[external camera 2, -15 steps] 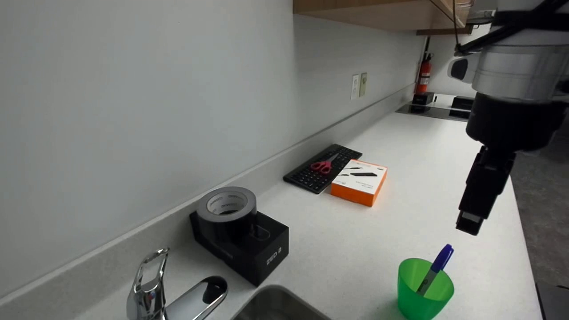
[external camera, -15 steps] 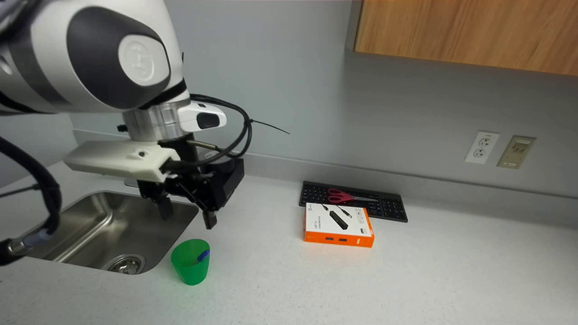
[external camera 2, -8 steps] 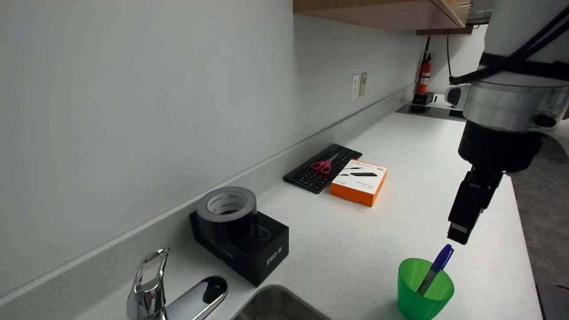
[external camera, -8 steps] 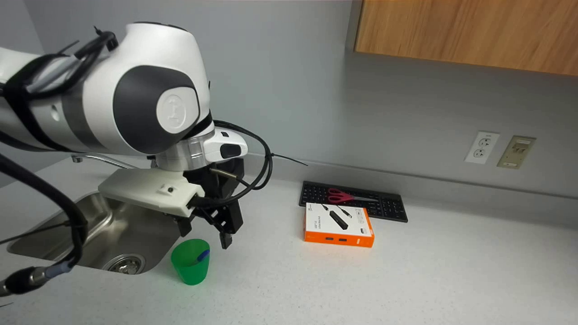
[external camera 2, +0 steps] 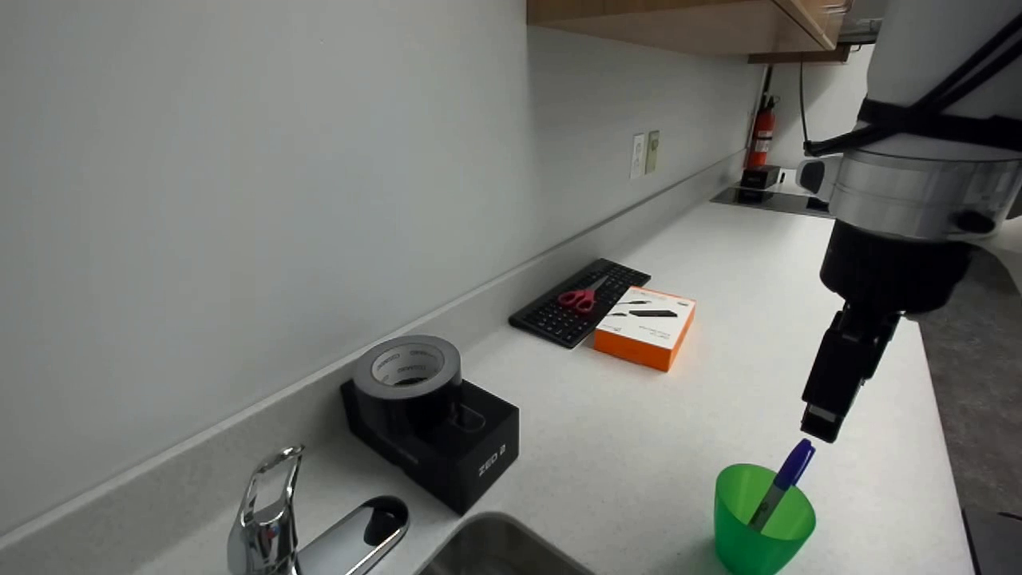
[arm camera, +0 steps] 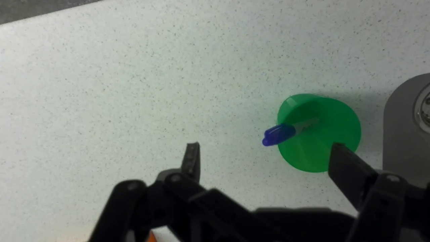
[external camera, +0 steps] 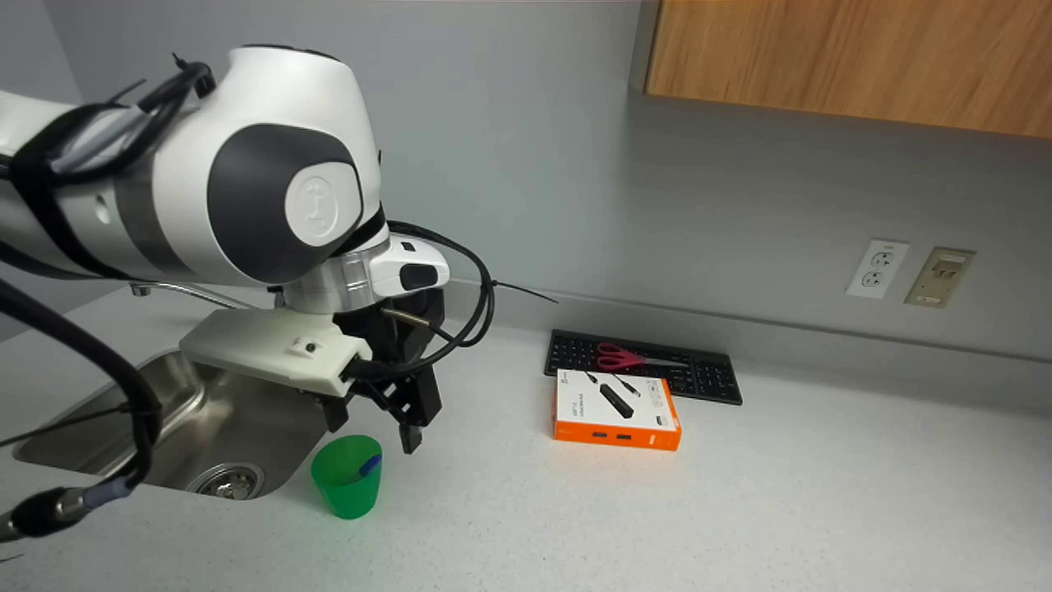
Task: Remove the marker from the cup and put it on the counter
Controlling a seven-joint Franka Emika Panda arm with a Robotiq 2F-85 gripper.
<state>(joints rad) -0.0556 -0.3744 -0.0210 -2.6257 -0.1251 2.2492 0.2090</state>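
The end effector (arm camera: 265, 148) hangs near and above the green plastic cup (arm camera: 319, 151), its fingers well apart and holding nothing. The purple-capped marker (arm camera: 279, 134) stands tilted in the cup, its cap rising past the rim on the side away from the sink (arm camera: 398, 137); in the wrist view that cap shows between the fingertips. Centre on the cap, narrow the spread so the sink-side finger misses the rim, lower a little, then squeeze the cap alone. Lifting along its lean should keep the cup from tipping; then lay the marker on the bench (arm camera: 134, 94).
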